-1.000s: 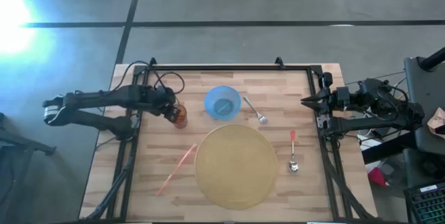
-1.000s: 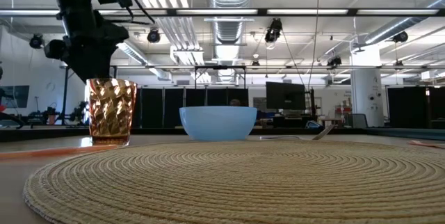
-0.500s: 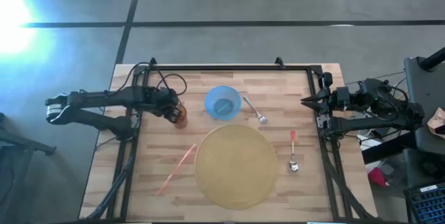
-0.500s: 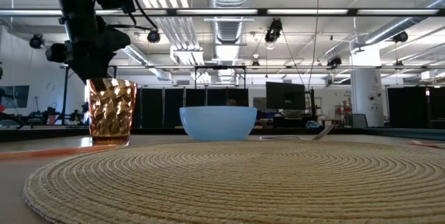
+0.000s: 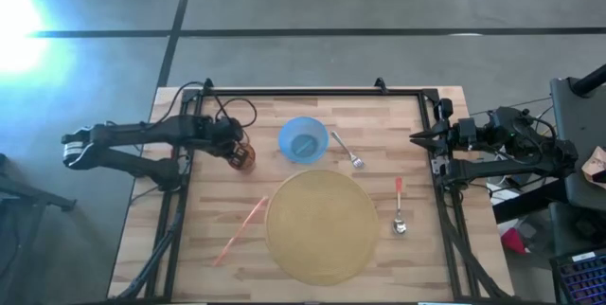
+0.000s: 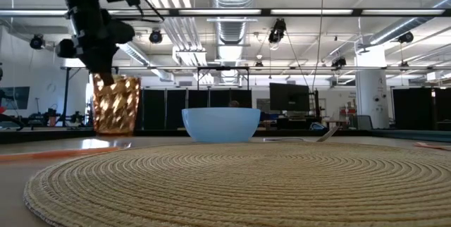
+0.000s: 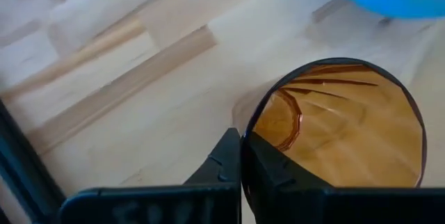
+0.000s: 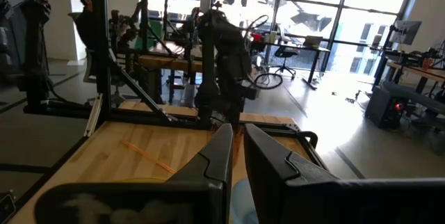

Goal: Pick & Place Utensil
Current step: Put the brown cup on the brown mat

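Over the table's left side: the left gripper (image 5: 239, 150) pinches the near rim of the amber cup (image 5: 245, 157), one finger inside, one outside.
Cup: in the low view it hangs clear of the table (image 5: 312, 116), a slight gap under its base; a rim pinch leaves the mouth unobstructed, probably so that a utensil can drop in.
Blue bowl (image 5: 303, 139): just beside the cup, apart from it.
Woven mat (image 5: 322, 225): centre of the table, bare.
Utensils: an orange stick-like piece (image 5: 241, 227) lies left of the mat; a small metal utensil (image 5: 347, 151) lies right of the bowl; a red-handled spoon (image 5: 399, 206) lies right of the mat. None is held.
Right gripper (image 5: 419, 137): parked at the table's right edge, fingers nearly together, holding nothing.
Task status: no utensil is picked yet, judging by how they lie.
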Controlling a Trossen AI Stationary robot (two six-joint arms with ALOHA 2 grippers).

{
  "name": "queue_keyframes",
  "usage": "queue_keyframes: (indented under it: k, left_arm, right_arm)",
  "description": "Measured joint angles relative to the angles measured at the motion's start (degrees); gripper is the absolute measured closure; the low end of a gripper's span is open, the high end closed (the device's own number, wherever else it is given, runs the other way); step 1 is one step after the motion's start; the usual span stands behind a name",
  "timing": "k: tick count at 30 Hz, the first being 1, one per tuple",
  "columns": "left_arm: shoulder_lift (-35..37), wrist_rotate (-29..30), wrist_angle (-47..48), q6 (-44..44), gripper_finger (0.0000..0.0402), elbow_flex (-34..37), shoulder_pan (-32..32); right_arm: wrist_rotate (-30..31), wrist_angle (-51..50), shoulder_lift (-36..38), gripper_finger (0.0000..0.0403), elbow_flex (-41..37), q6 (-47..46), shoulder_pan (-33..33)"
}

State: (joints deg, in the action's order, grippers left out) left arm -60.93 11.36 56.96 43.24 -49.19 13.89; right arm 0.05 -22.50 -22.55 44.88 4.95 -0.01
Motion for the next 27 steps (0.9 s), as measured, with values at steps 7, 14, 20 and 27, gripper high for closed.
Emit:
queue_keyframes:
  k: [7,14,20,27]
  left_arm:
    - [-0.02,-4.55,-0.19,-2.59,0.0398,-7.68,-0.79]
    - [-0.52,-5.86,-2.37,-2.60,0.0398,-14.01,-6.21]
    - [-5.05,-5.48,-3.38,-2.36,0.0398,-19.60,-13.04]
    - [-13.88,-5.31,-3.47,-3.40,0.0398,-25.53,-18.31]
  right_arm:
    - [0.00,0.01,-0.01,0.0369,-0.02,0.01,-0.01]
    - [0.00,0.00,-0.02,0.0369,-0.02,0.00,0.00]
    - [0.00,0.01,-0.02,0.0369,-0.01,0.00,0.00]
    - [0.00,0.00,-0.01,0.0369,-0.01,0.00,-0.01]
